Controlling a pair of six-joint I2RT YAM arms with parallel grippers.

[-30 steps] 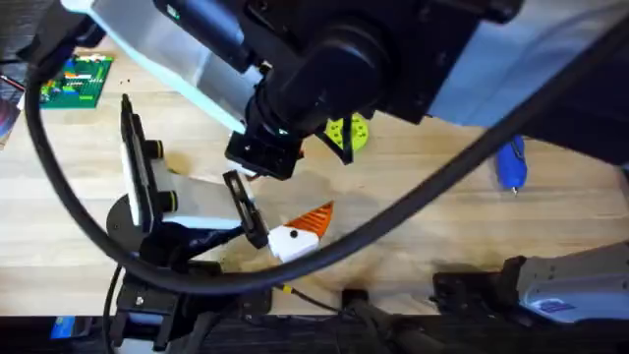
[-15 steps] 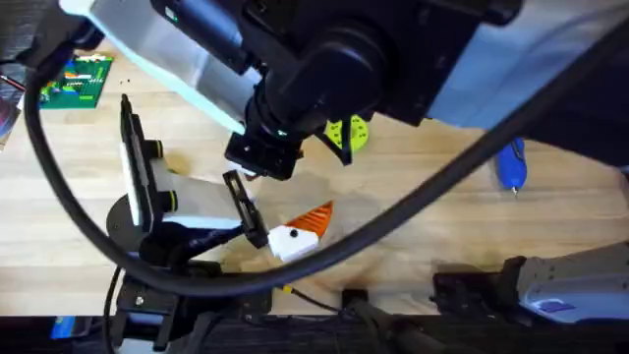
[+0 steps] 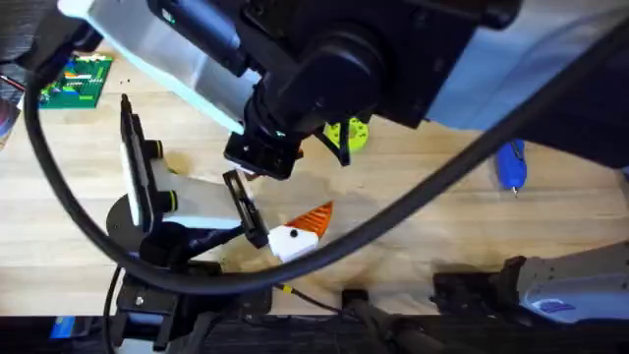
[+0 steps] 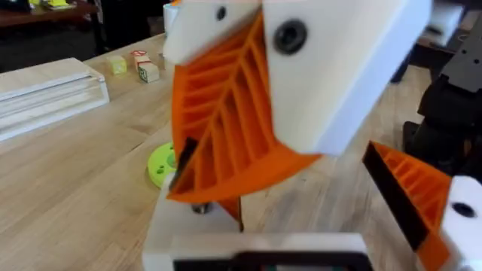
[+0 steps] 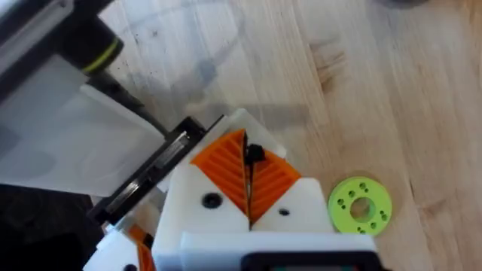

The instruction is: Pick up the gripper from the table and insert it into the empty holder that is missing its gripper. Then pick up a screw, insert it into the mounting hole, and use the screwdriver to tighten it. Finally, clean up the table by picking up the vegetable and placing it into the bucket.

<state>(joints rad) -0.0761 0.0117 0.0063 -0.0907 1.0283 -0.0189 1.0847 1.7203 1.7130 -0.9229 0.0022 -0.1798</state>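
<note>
The right gripper (image 5: 248, 192) has its jaws closed on a small dark screw (image 5: 254, 155), pads touching. The left gripper (image 3: 295, 234) sits low at about 6 o'clock on the counter (image 3: 432, 211); its jaws stand well apart. The screwdriver (image 3: 510, 164) lies at 3 o'clock on bare wood near the edge, well apart from the green disc (image 3: 350, 135)

A light wooden table (image 3: 413, 211) is carrying the work. The screwdriver (image 3: 510, 164) is lying on it toward the far right, its metal tip pointing toward the near edge. A yellow-green disc (image 3: 350, 133) is resting flat near the middle. A green circuit board (image 3: 77, 80) is sitting at the far left. Small blocks (image 4: 132, 64) are standing on the table in the left wrist view.
</note>
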